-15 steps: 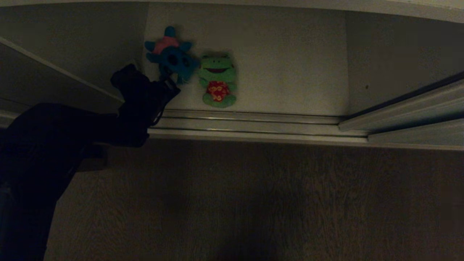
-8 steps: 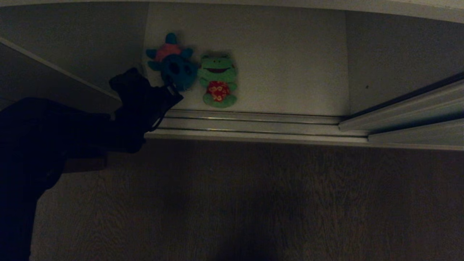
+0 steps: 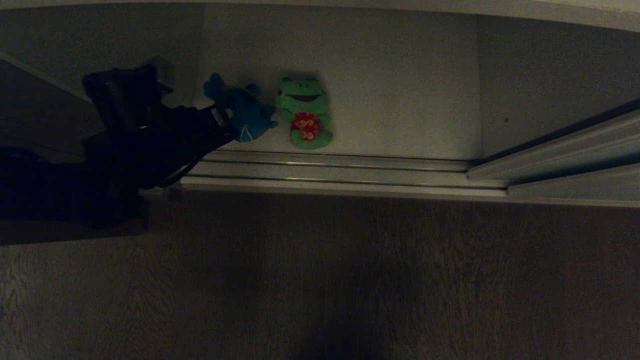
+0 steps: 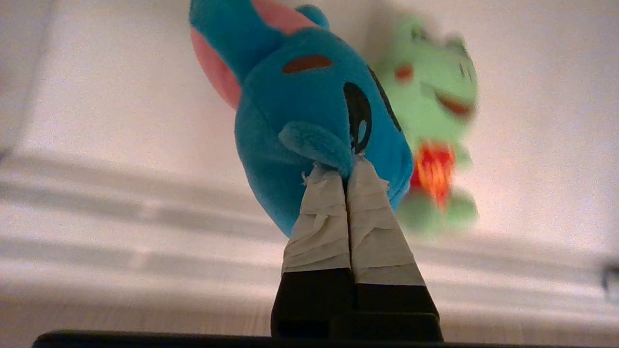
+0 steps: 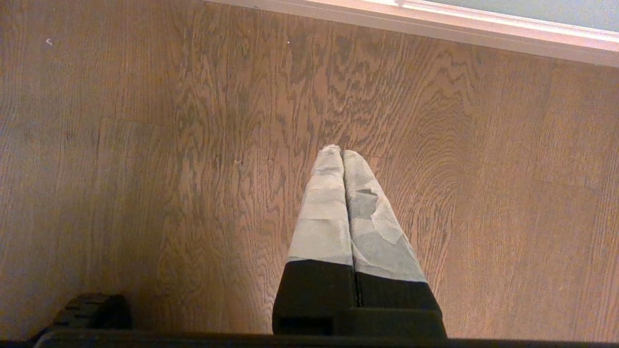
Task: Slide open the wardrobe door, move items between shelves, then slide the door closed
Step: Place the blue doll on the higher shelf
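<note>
Head view shows the left gripper [image 3: 226, 116] at the left of the open wardrobe, its dark arm reaching in from the left edge; its fingers are pinched tight on a small flap of the blue toy [image 3: 245, 111], which hangs at the tips, seemingly lifted just off the white shelf [image 3: 400, 90], though the dim light makes that hard to judge; the green frog [image 3: 305, 111] in its red flowered shirt lies flat on the same shelf, just beside the blue toy on its right; the metal door track [image 3: 340, 172] runs along the shelf's front edge, and the sliding door [image 3: 565, 155] stands at the right; the wooden floor [image 3: 350, 280] fills the foreground; out of head view, in the right wrist view, the right gripper [image 5: 342, 153] hangs over that floor, taped fingers pressed together on nothing.
</note>
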You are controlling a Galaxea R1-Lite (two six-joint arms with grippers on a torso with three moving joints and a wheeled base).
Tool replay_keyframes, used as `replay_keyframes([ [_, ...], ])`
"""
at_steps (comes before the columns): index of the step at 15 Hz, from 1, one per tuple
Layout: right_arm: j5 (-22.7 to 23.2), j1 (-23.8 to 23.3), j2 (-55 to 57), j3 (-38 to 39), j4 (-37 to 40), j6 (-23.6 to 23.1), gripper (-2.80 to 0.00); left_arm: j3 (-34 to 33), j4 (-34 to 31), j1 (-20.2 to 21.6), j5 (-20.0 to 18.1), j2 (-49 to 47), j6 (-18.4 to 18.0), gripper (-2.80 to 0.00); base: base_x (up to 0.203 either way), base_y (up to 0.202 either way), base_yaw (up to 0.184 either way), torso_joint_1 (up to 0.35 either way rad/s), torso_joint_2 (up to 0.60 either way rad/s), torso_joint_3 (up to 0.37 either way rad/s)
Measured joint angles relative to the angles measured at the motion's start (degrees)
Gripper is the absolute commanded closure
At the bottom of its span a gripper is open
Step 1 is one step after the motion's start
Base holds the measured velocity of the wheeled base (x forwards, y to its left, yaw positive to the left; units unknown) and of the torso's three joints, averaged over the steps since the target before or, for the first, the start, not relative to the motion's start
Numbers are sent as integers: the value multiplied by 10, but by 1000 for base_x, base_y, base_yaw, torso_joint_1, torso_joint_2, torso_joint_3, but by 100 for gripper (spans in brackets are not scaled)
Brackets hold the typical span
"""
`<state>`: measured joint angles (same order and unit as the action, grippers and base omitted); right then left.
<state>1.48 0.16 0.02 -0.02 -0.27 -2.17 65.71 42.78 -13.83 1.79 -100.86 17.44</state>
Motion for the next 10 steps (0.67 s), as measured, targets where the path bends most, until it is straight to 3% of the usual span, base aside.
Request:
replay_keyframes([
  [5,0,0,0,0,0,0,0,-126,-104,-13,1,155,-42,0,0,0,0,0,0,0],
  [10,0,0,0,0,0,0,0,-216,-286,-17,-4,324,-76,0,0,0,0,0,0,0],
])
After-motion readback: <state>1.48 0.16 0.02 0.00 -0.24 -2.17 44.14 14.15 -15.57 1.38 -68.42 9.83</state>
